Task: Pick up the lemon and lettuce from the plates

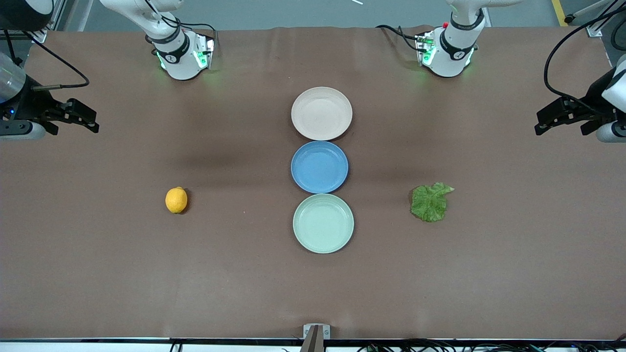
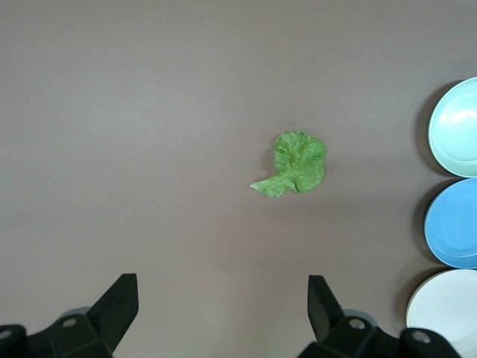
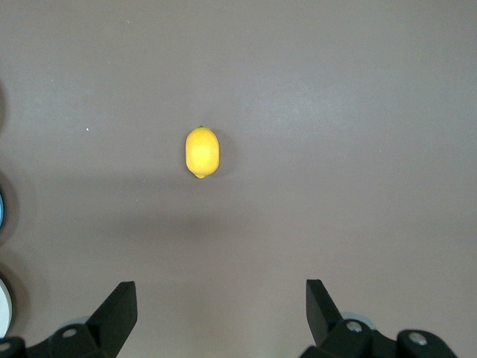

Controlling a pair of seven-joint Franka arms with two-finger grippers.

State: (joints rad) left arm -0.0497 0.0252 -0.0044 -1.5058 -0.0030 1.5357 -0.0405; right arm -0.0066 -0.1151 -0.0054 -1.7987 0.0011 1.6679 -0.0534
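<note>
Brown table covering (image 1: 146,274) runs under both arms. Left gripper (image 2: 222,302) hangs with fingers (image 2: 119,298) spread wide, holding and touching nothing, over the table at the left arm's end. Right gripper (image 3: 220,306) hangs likewise, fingers (image 3: 119,302) wide apart and empty, over the right arm's end. Both arms wait.

Lettuce (image 1: 430,201) lies flat on the covering, off any plate, toward the left arm's end. Lemon (image 1: 176,200) lies on the covering toward the right arm's end, well apart from the plates.

Three plates stand in a line at mid-table, rims almost touching: beige plate (image 1: 321,113) nearest the bases, blue plate (image 1: 319,166) between, green plate (image 1: 323,223) nearest the front camera. All three hold nothing.
</note>
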